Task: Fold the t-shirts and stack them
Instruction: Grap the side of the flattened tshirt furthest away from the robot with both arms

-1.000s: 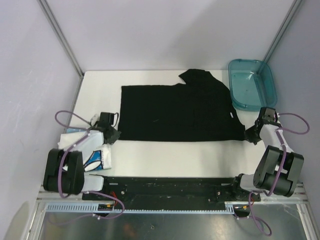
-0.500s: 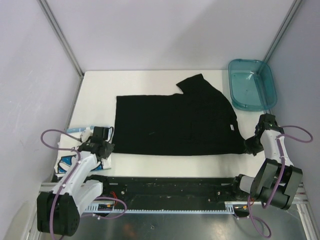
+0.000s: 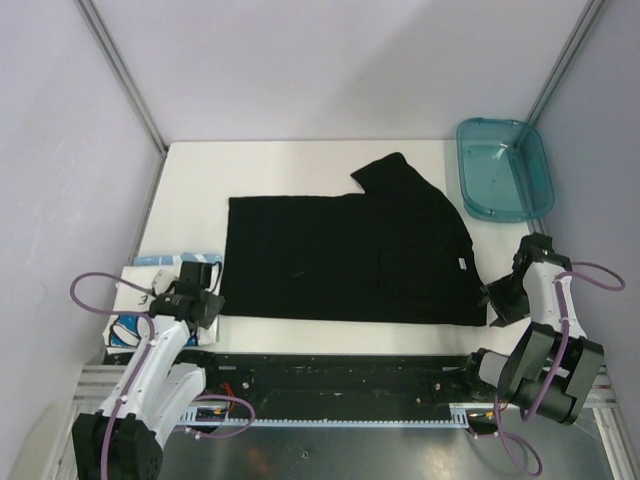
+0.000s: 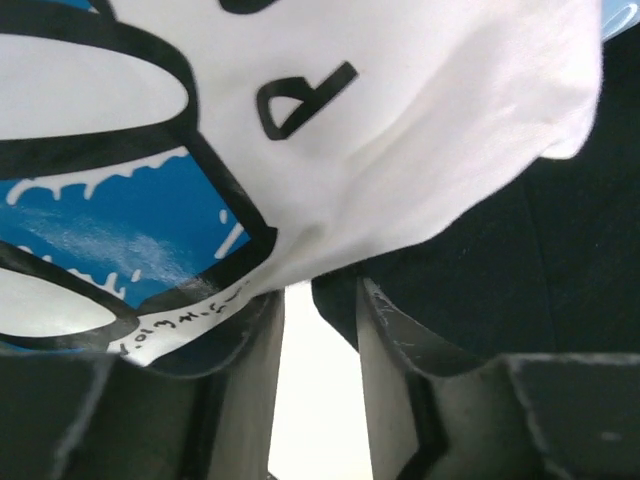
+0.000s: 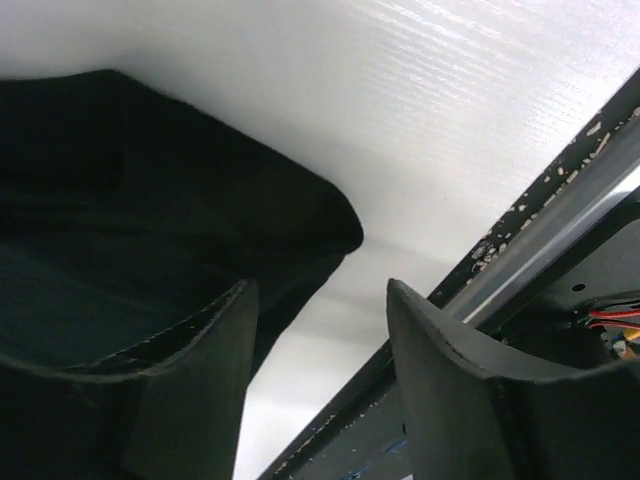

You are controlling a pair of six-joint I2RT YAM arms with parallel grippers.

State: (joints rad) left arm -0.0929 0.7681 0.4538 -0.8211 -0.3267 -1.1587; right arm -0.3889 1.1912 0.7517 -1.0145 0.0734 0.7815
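Observation:
A black t-shirt lies spread flat on the white table, one sleeve pointing to the back. My left gripper stands open at its near left corner, bare table showing between the fingers. The white t-shirt with blue daisy print lies folded under the left arm and fills the left wrist view beside the black t-shirt. At the near right corner my right gripper is open, nothing between its fingers.
A teal plastic bin stands at the back right corner. The black mounting rail runs along the table's near edge, close in front of both grippers; it also shows in the right wrist view. Metal frame posts rise at both back corners.
Both grippers drew the black t-shirt's near edge toward the front of the table, then opened and let go of its corners. The left arm moved toward the front over the white t-shirt.

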